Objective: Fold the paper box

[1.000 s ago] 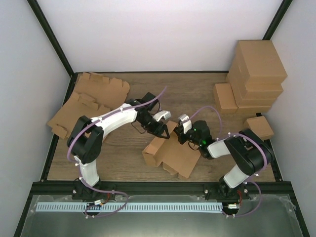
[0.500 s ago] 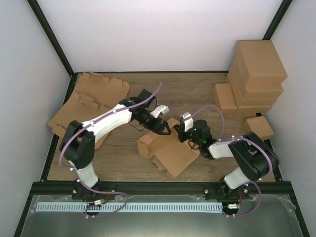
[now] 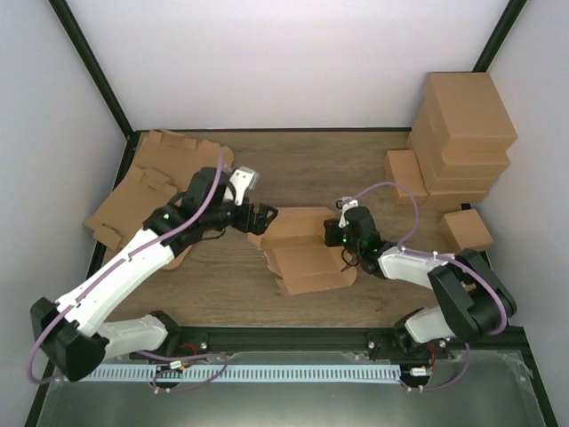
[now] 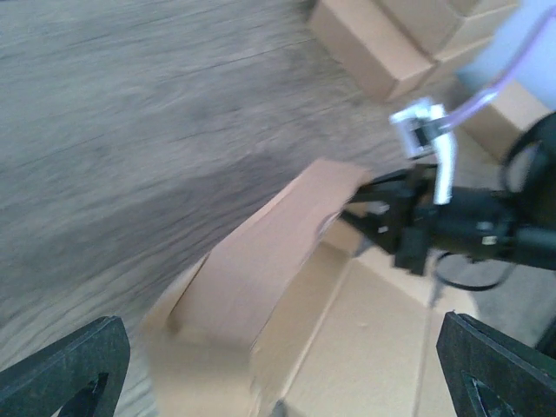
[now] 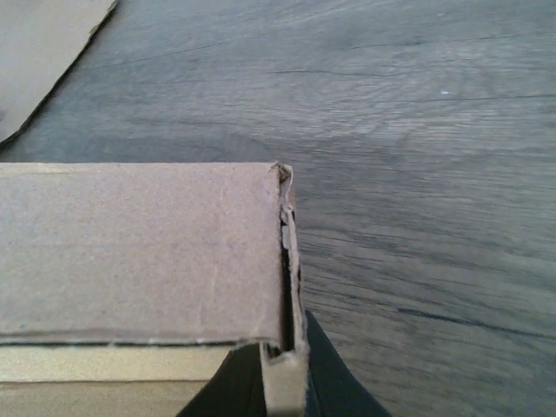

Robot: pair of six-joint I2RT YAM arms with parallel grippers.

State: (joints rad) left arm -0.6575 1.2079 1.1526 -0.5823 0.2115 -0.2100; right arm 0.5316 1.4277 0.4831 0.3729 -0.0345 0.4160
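lying half-folded, paper box brown, one wall upright

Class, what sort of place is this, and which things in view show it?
Probably a robot test cell for box folding: a left arm and a right arm bolted by a wooden table, white walls around it, flat cardboard blanks and stacked cartons on it.

Left hand spread wide, arm outstretched; right hand pinched on the paper box wall.
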